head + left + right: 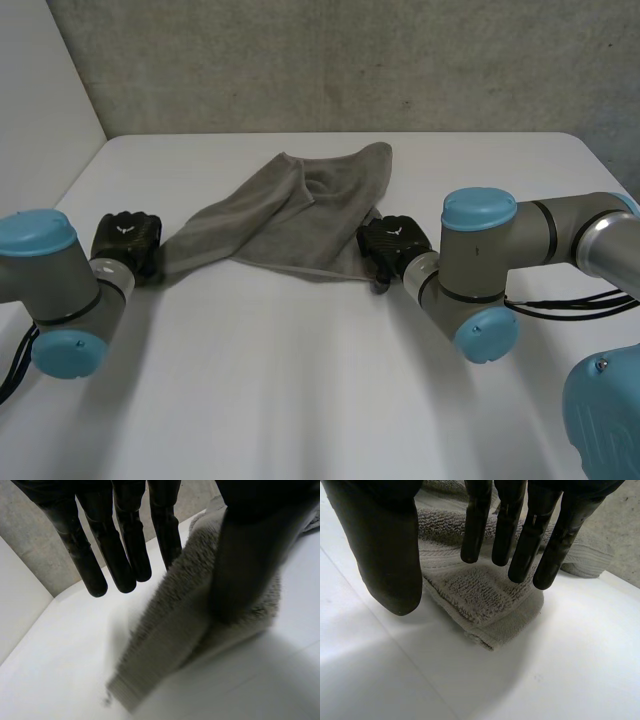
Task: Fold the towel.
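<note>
Learner: Towel (pixel 290 215) first, where does it lie?

Mentor: In the middle of the tabletop (pixel 300 400), toward the far side. It is crumpled, with one part thrown over another, and not yet folded flat.

Learner: And the hands?

Mentor: The left hand (pixel 125 240) is at the towel's left corner, and the right hand (pixel 393 240) is at the near right corner. In the left wrist view the fingers (pixel 125 555) are straight and spread beside the cloth. The thumb (pixel 250 555) stands over the cloth, but whether it touches I cannot tell. I judge this hand partly closed. The right hand is wider: straight fingers (pixel 520 530) and thumb (pixel 385 555) hang above the corner, which lies between them.

Learner: How to do this step well?

Mentor: I think the step is to take both corners. Each hand should go low, so that thumb and fingers have the edge between them, and then close very near the corner. Both grasps should be firm before any lifting, otherwise the cloth may slip and the fold may become skew.

Learner: And the count?

Mentor: One towel, two hands, one tabletop.
</note>
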Robot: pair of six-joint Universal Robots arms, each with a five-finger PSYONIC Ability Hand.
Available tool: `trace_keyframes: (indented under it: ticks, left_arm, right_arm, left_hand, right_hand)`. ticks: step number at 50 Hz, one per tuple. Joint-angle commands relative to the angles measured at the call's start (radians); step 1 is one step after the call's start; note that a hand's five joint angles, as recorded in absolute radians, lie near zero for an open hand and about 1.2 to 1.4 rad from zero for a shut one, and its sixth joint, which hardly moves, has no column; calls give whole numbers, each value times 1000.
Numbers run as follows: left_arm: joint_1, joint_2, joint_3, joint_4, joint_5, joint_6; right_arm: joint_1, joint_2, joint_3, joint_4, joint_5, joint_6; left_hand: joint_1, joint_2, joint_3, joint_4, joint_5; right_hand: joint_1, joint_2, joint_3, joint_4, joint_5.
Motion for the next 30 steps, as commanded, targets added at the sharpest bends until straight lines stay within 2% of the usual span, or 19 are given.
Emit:
trace_keyframes:
  ticks: [1, 5, 7, 30]
  left_arm:
    - [0, 7, 0, 1, 2, -3]
    - [5, 10, 0, -1, 2, -3]
    - [12, 12, 1, 1, 2, -6]
    - [34, 27, 7, -1, 2, -14]
  right_arm:
    - [1, 30, -31, -3, 5, 0]
    - [13, 44, -38, -5, 5, -1]
    - [24, 49, -44, -5, 5, -1]
    - [37, 92, -138, 0, 22, -1]
  left_hand:
    - [275, 277, 280, 278, 287]
    - [381, 383, 386, 384, 393]
    - [557, 559, 562, 560, 568]
    - [575, 577, 580, 578, 587]
  right_hand:
    - [22, 15, 25, 23, 24]
    - [43, 36, 45, 44, 44]
    - [46, 39, 48, 46, 47]
    - [63, 56, 66, 64, 65]
